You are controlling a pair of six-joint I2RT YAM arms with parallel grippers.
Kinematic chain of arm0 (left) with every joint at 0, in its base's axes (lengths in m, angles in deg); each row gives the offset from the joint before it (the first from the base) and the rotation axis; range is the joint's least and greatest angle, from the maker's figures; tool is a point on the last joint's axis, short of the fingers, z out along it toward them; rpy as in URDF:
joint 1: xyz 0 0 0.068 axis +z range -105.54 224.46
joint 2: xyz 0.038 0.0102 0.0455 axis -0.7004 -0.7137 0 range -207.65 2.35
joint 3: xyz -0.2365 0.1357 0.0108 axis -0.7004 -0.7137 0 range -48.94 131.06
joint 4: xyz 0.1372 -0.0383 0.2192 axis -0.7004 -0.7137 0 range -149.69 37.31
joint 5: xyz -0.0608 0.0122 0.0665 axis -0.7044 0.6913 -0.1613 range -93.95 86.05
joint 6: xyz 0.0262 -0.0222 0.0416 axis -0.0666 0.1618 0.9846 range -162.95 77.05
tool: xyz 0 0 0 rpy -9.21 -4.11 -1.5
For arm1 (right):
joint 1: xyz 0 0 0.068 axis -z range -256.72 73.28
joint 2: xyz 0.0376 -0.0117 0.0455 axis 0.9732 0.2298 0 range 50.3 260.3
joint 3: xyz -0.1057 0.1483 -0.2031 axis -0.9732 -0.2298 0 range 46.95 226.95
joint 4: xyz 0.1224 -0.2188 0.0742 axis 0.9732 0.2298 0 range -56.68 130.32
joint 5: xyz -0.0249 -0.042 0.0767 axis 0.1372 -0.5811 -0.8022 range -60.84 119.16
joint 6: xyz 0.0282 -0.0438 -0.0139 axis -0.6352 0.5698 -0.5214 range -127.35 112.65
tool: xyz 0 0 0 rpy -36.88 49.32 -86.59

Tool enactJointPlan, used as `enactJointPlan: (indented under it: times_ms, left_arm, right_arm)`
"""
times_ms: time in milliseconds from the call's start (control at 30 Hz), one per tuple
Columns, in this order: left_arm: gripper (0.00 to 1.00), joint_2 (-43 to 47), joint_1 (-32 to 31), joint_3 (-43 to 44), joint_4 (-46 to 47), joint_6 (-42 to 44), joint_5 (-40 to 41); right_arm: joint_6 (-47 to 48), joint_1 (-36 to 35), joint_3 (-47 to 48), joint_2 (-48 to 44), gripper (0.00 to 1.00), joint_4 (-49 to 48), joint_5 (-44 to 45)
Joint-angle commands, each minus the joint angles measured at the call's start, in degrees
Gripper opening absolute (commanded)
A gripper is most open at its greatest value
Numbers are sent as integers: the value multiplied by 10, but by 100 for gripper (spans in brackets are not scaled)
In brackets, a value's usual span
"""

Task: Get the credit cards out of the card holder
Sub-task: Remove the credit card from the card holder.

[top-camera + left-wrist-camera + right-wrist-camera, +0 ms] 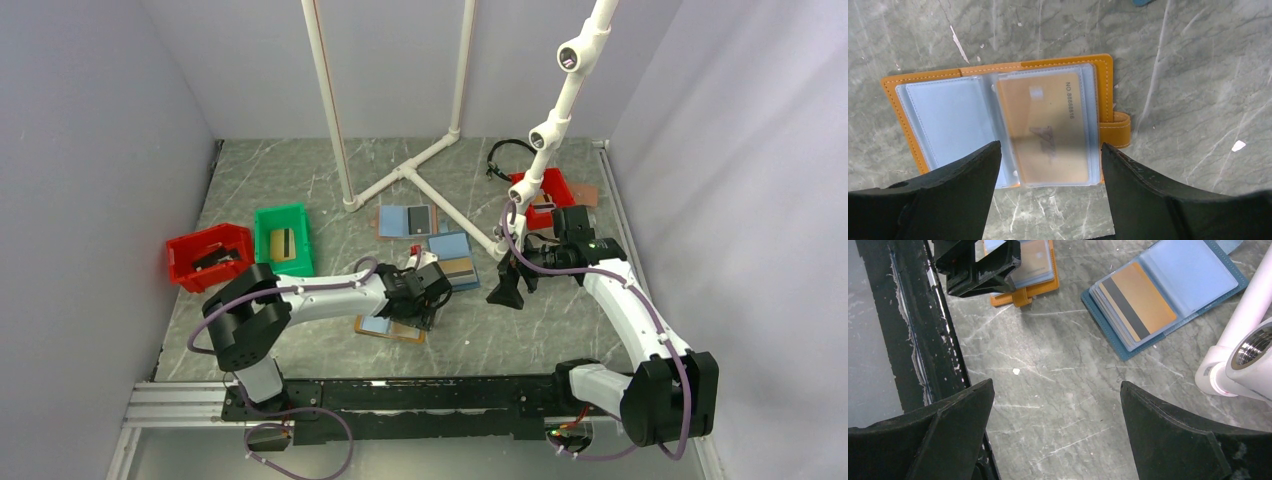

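From the left, we are seeing a red bin [208, 255] holding a dark item we cannot identify, and beside it a green bin [283, 238] holding a striped tan card [283, 243]. Near the front of the table [300, 180], the card holder [998, 120] is lying open, its orange-brown border framing light blue pages. A gold card [1048, 130] is sitting inside a clear sleeve on its right page. The left gripper [1048, 150] is hovering over it, fingers spread apart and gripping nothing. Beyond, a far blue holder [407, 220] and a near blue holder [1168, 295] are lying open, the near one showing a dark-striped card [1138, 302]. The right gripper [1055, 390] is hanging over bare table, fingers likewise apart. At far right a second red bin [555, 188] is standing, its contents hidden.
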Motion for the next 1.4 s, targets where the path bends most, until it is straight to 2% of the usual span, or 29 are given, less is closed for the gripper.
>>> enactJointPlan:
  times_ms: [0, 267, 500, 667, 933, 1200, 1367]
  left_arm:
    - [79, 1, 8, -6, 16, 8, -12]
    - [78, -8, 11, -23, 26, 1, -24]
    - [57, 10, 21, -46, 45, -6, -37]
    - [51, 38, 34, -77, 79, -6, -69]
    - [48, 116, 67, -143, 167, -6, -157]
    - [45, 179, 162, -248, 298, -20, -309]
    - [45, 212, 198, -283, 333, -30, -353]
  right_arm:
    - [8, -4, 9, 1, 100, 1, -6]
    - [8, -6, 9, 1, 100, 2, -5]
    - [8, -6, 9, 2, 100, 2, -8]
    - [9, -8, 12, 8, 100, 9, -15]
    - [9, -21, 14, 17, 100, 11, -19]
    - [0, -65, 15, 28, 100, -8, -28]
    - [-30, -116, 25, 40, 100, -40, -45]
